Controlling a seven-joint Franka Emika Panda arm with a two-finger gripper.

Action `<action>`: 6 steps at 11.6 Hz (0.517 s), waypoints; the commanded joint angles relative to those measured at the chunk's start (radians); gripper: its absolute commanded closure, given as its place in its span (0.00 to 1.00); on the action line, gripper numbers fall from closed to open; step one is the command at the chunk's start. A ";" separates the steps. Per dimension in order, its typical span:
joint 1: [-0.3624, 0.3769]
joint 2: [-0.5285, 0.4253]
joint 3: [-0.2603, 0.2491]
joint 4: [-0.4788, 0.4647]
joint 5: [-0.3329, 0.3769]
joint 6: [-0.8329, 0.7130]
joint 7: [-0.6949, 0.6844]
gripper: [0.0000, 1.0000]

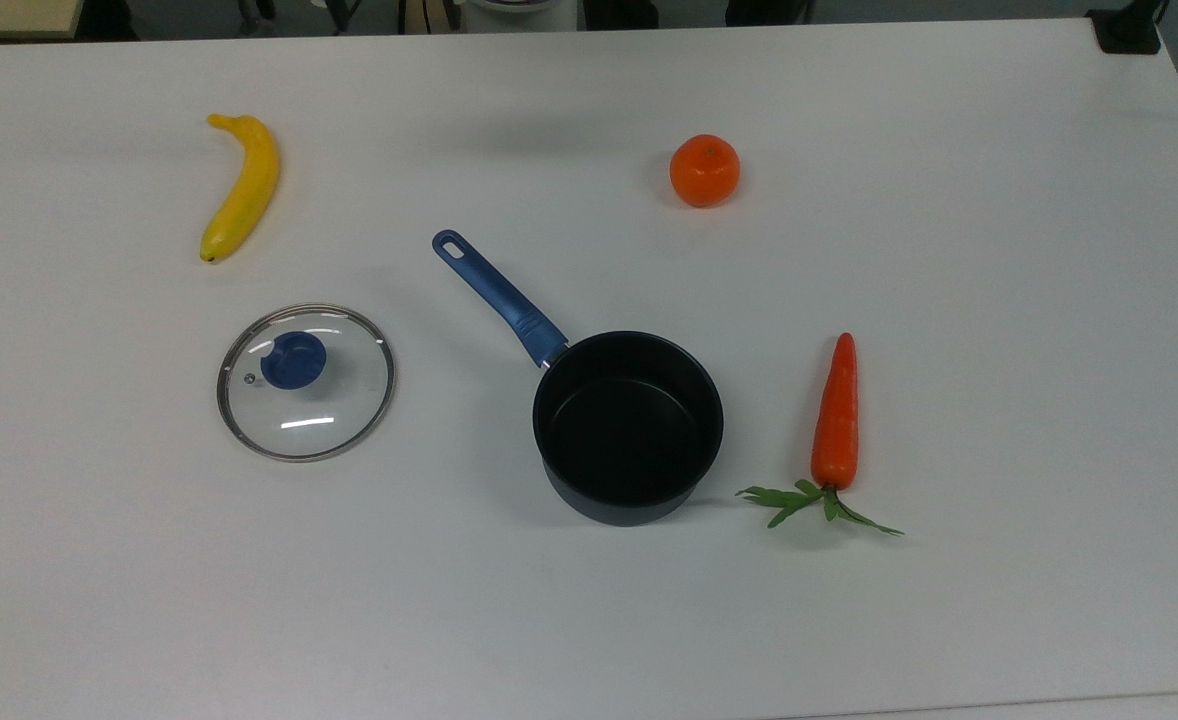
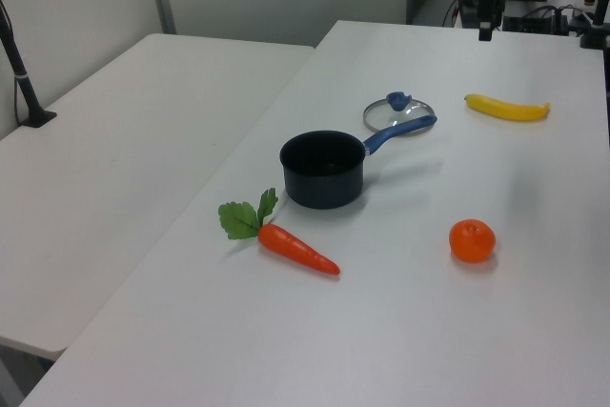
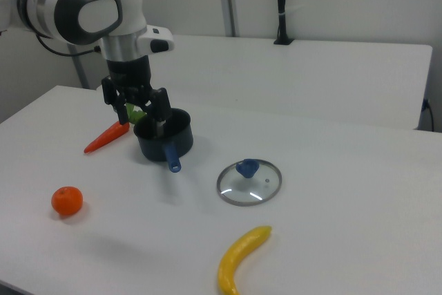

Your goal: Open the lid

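The lid (image 1: 321, 402), clear glass with a metal rim and a blue knob (image 1: 293, 360), lies flat on the white table (image 1: 999, 300), to the top view's left of the saucepan (image 1: 627, 425). The dark saucepan with its blue handle (image 1: 497, 297) stands uncovered and holds nothing. My gripper (image 3: 137, 110) hangs high above the table, open, with nothing between its fingers. In the left view the gripper (image 2: 488, 21) is at the far top edge, well away from the lid (image 2: 381, 113). The right view has the lid (image 3: 261, 186) right of the saucepan (image 3: 164, 137).
A yellow banana (image 1: 244, 185) lies beyond the lid in the top view. An orange (image 1: 704, 170) sits at the back, and a carrot (image 1: 835, 415) with green leaves lies to the top view's right of the saucepan. A second white table (image 2: 124, 121) adjoins.
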 commanded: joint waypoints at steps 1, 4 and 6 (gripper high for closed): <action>0.092 -0.014 -0.104 -0.015 -0.001 -0.012 -0.028 0.00; 0.099 0.003 -0.110 0.005 -0.001 -0.012 -0.018 0.00; 0.088 0.004 -0.100 0.008 -0.001 -0.015 -0.015 0.00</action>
